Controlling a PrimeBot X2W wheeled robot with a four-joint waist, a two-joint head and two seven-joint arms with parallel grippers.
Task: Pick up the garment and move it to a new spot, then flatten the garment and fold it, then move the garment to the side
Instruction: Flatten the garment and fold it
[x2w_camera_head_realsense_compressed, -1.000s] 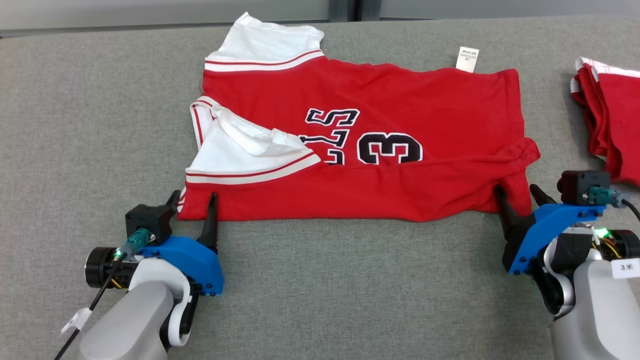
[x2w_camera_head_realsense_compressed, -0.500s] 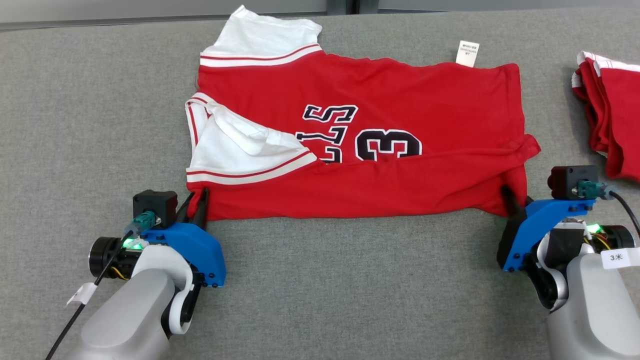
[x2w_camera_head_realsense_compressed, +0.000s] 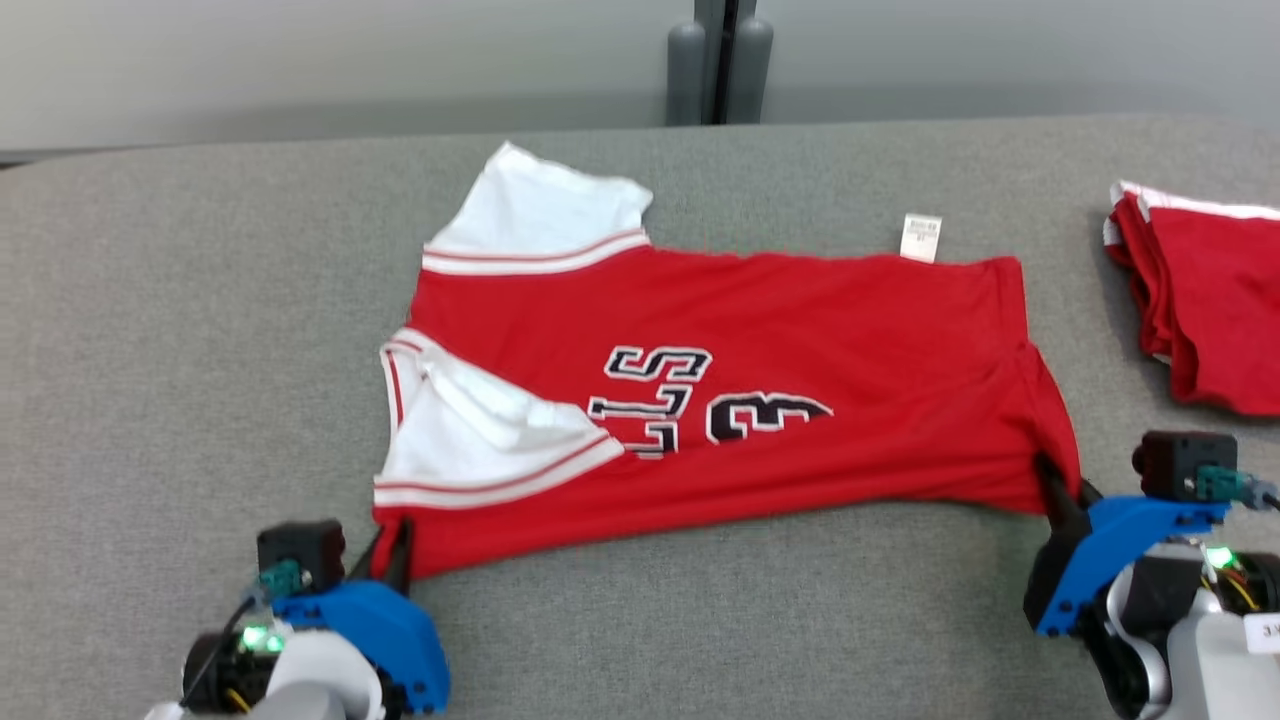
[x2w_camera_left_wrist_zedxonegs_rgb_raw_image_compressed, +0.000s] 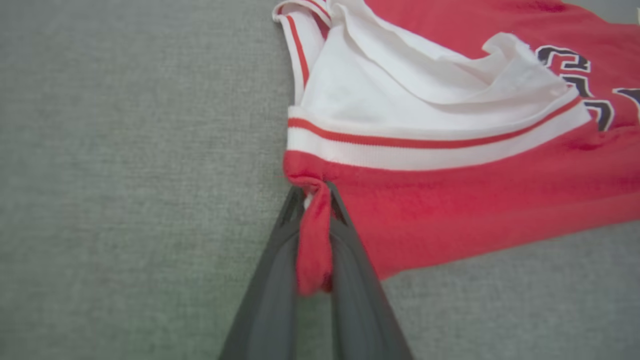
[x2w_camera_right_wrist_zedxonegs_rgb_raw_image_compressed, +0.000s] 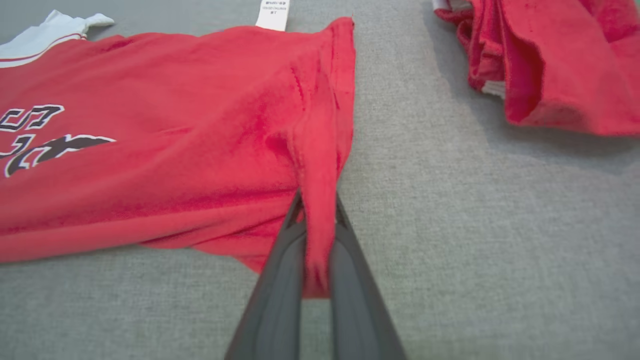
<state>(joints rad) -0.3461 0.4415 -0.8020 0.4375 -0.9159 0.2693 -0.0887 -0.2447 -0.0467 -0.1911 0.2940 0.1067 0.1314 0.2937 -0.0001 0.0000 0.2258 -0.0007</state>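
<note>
A red short-sleeved jersey with white sleeves and black-and-white lettering (x2w_camera_head_realsense_compressed: 800, 320) lies spread across the middle of the head view on a grey felt-covered table (x2w_camera_head_realsense_compressed: 180, 350), its long side running left to right. Its lower edge is drawn taut between two gripped corners.

At the lower left of the frame, the left gripper (x2w_camera_head_realsense_compressed: 392, 545) has its two dark fingers closed narrow on the jersey's lower-left corner. In the left wrist view a bunched strip of red cloth is pinched between them, just below the white, red-striped sleeve cuff (x2w_camera_left_wrist_zedxonegs_rgb_raw_image_compressed: 430, 150).

At the lower right, the right gripper (x2w_camera_head_realsense_compressed: 1058, 482) is likewise clamped on the lower-right corner. In the right wrist view a ridge of red fabric rises from between its fingers, and the cloth near it is lifted a little off the table.

A small white care label (x2w_camera_head_realsense_compressed: 921, 238) sticks out from the jersey's upper edge. Well apart, at the right edge of the frame, sits a folded red garment with white trim (x2w_camera_head_realsense_compressed: 1210, 300).
</note>
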